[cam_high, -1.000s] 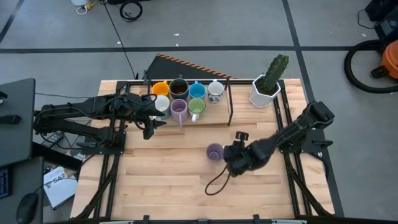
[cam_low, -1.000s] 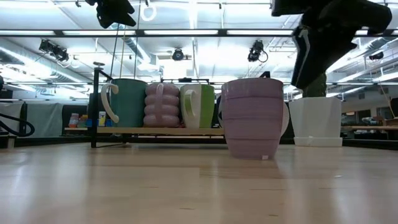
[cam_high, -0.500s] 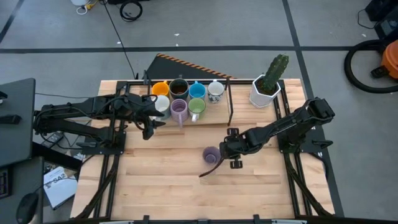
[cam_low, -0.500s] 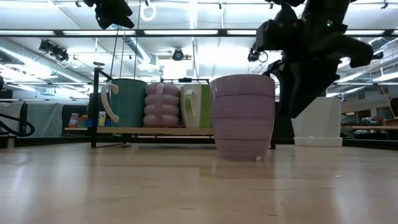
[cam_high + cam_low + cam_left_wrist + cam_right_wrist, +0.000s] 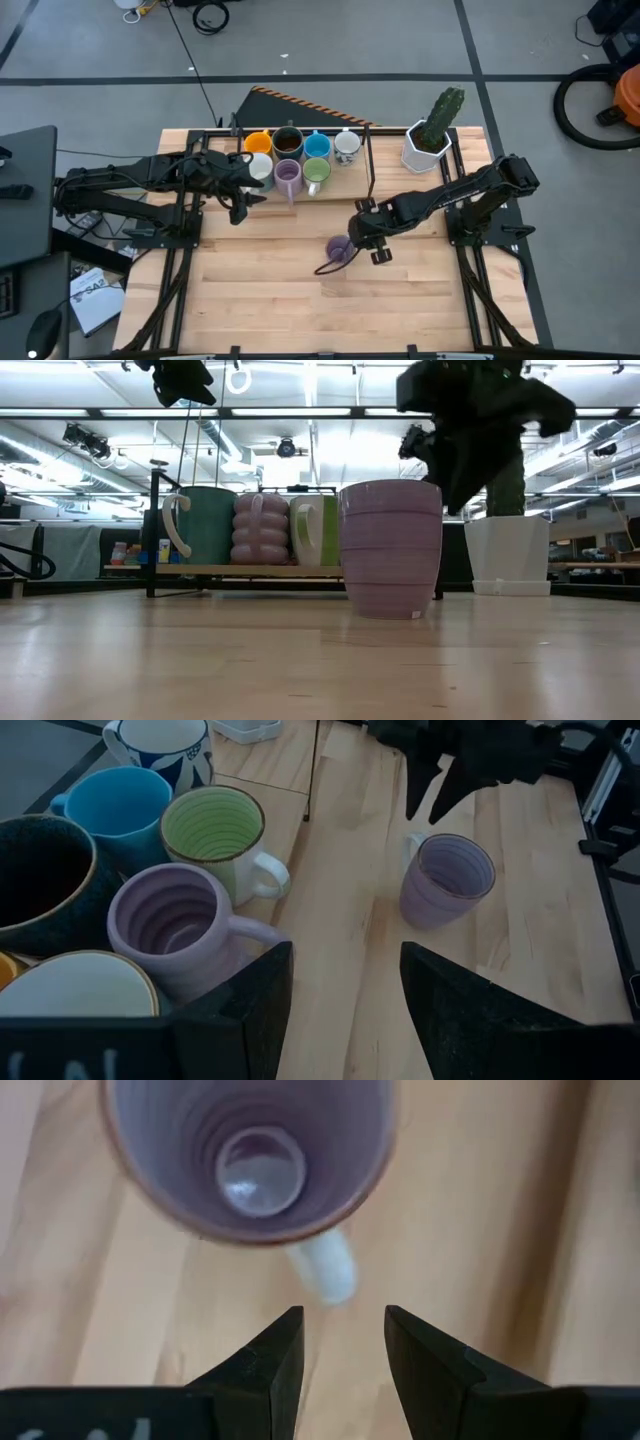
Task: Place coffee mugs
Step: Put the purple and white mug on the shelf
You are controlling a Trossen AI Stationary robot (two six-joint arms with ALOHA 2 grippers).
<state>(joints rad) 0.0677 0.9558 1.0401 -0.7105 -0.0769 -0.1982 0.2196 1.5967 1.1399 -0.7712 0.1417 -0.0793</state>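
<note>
The wooden tabletop (image 5: 250,300) carries a low rack (image 5: 368,165) along its far edge, with a white cactus pot (image 5: 425,148) near the far right corner. Seven mugs stand packed on the rack in two rows: orange (image 5: 258,143), dark brown (image 5: 287,141), blue (image 5: 317,146) and patterned white (image 5: 347,146) behind; plain white (image 5: 261,167), ribbed purple mug (image 5: 288,177) and green (image 5: 316,174) in front. By that count most of the task looks done. The eighth, a loose purple mug (image 5: 339,249), stands upright near the middle of the tabletop, well apart from the rack, and remains to be placed. The right pincer (image 5: 362,232) hovers just above it, fingers parted and holding nothing, lined up with the pale handle (image 5: 327,1273) in the wrist view. The left pincer (image 5: 240,190) waits beside the rack's left end, released and empty.
</note>
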